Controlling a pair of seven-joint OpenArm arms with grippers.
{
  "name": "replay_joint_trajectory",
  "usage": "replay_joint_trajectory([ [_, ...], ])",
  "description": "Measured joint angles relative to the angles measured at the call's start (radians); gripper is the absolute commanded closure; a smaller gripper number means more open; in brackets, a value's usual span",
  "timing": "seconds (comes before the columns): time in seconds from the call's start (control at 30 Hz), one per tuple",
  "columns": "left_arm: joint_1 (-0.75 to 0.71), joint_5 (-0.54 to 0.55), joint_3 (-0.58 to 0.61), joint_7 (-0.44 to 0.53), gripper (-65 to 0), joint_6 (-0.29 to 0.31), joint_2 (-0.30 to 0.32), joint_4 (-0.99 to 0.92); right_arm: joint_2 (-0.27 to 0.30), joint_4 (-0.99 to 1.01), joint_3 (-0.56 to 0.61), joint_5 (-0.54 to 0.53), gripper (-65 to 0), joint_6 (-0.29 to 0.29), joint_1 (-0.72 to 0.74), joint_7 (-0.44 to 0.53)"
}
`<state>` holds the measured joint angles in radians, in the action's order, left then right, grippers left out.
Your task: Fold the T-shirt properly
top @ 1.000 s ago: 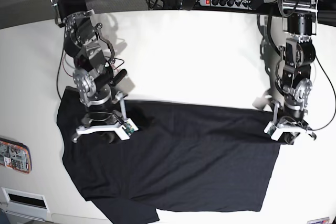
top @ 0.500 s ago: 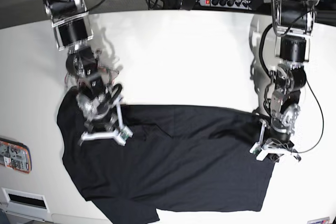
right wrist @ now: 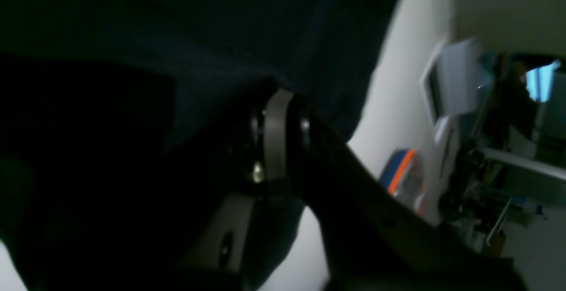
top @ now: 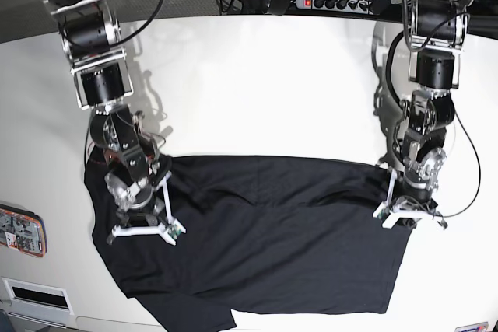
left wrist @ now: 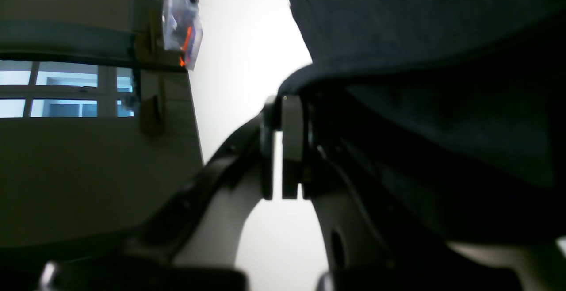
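Note:
The black T-shirt [top: 272,246] lies spread across the white table [top: 272,83], its far edge doubled over toward the near side. My right gripper [top: 142,231], on the left of the base view, is shut on the shirt's folded layer. In the right wrist view its closed fingers [right wrist: 275,132] have dark fabric [right wrist: 221,30] draped over them. My left gripper [top: 408,219], on the right of the base view, is shut on the shirt's right edge. In the left wrist view its tips [left wrist: 283,103] pinch the cloth's edge [left wrist: 398,39].
An orange and blue object [top: 21,231] lies at the table's left edge, with a white box [top: 35,297] below it. A power strip [top: 331,1] and cables sit behind the far edge. The shirt's bottom sleeve [top: 198,316] reaches the near edge.
Both grippers have moved toward the near edge, carrying the shirt's folded-over layer with them. The arm bases have stayed in place.

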<state>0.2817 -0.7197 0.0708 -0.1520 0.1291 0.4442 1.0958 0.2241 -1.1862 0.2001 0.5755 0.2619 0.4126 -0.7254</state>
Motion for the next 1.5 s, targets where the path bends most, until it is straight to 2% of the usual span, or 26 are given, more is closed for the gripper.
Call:
replay_joint_trajectory([
  [0.27, -0.016, 0.001, 0.0, -0.002, 0.0, -0.002, 0.012, 0.001, 0.0, 0.01, 0.002, 0.0, 0.0, 0.0, 0.001, 0.044],
  [0.47, -0.015, 0.001, 0.0, 0.002, 0.0, -0.003, 0.013, 0.002, -0.002, 0.142, 0.006, 0.0, 0.0, 0.002, 0.023, 0.089],
  [0.67, -0.015, 0.002, 0.0, 0.005, 0.0, -0.151, 0.021, 0.002, 0.0, 0.182, 0.007, 0.001, 0.0, -0.001, 0.069, 0.126],
  [0.9, -0.015, 0.002, 0.003, 0.002, 0.0, -0.159, 0.028, 0.0, 0.0, 0.188, 0.006, 0.001, 0.0, 0.0, 0.06, 0.118],
  [1.13, -0.016, 0.002, 0.007, 0.002, 0.0, -0.159, 0.021, -0.002, 0.0, 0.187, 0.0, 0.001, -1.2, -0.009, 0.127, 0.138],
  [1.3, -0.032, 0.001, 0.007, 0.005, 0.0, -0.159, 0.021, -0.001, -0.003, 0.189, 0.0, 0.002, -37.5, -0.006, 0.111, 0.15],
  [1.43, -0.067, 0.002, 0.007, 0.002, 0.0, -0.158, 0.021, -0.001, -0.003, 0.19, 0.0, 0.001, -54.8, -0.003, 0.114, 0.149],
  [1.5, -0.072, 0.002, 0.007, 0.002, 0.0, -0.156, 0.021, -0.001, -0.003, 0.19, 0.0, 0.001, -58.7, -0.004, 0.117, 0.154],
])
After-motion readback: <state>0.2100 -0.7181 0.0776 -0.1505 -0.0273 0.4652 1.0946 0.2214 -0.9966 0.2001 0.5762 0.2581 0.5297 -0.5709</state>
